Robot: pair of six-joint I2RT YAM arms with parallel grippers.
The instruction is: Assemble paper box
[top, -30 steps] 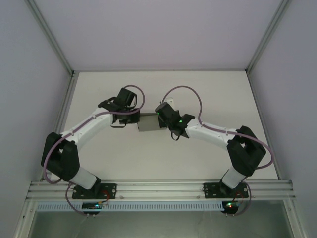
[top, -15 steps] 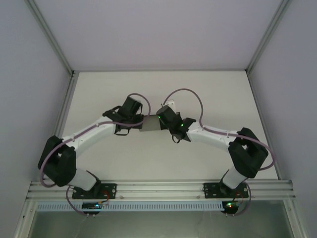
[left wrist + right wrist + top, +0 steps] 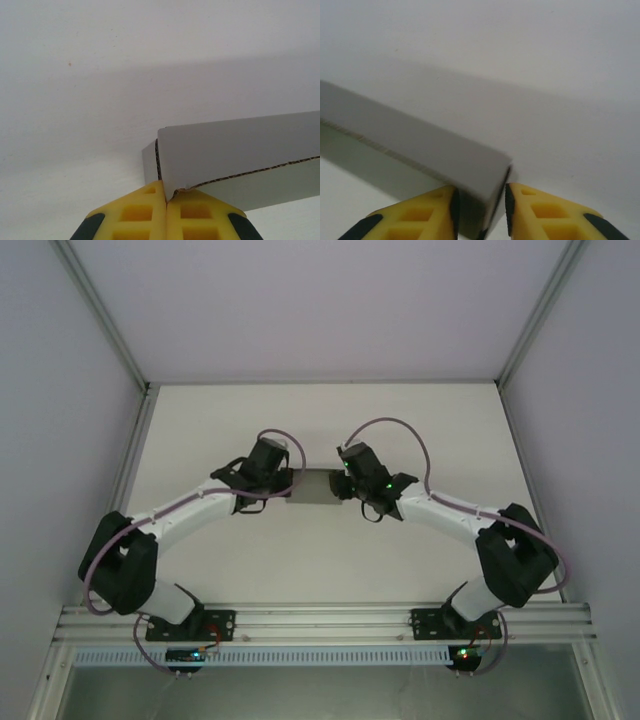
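Note:
The paper box point(image 3: 315, 486) is a grey cardboard piece held above the middle of the table, between both grippers. My left gripper point(image 3: 287, 486) holds its left end. In the left wrist view the yellow fingers point(image 3: 145, 212) are shut on a corner of the paper box point(image 3: 240, 145), pinching one thin wall with its brown corrugated edge showing. My right gripper point(image 3: 343, 485) is open around the right end. In the right wrist view the paper box point(image 3: 420, 140) runs off to the left, and its end sits between the pads of the right gripper point(image 3: 481, 200).
The white table point(image 3: 320, 560) is enclosed by pale walls with metal posts at the left point(image 3: 110, 330) and right point(image 3: 540, 315). An aluminium rail point(image 3: 320, 620) carrying the arm bases runs along the near edge.
The box has stayed about where it was. The right wrist has swung round, and the box looks narrower from above.

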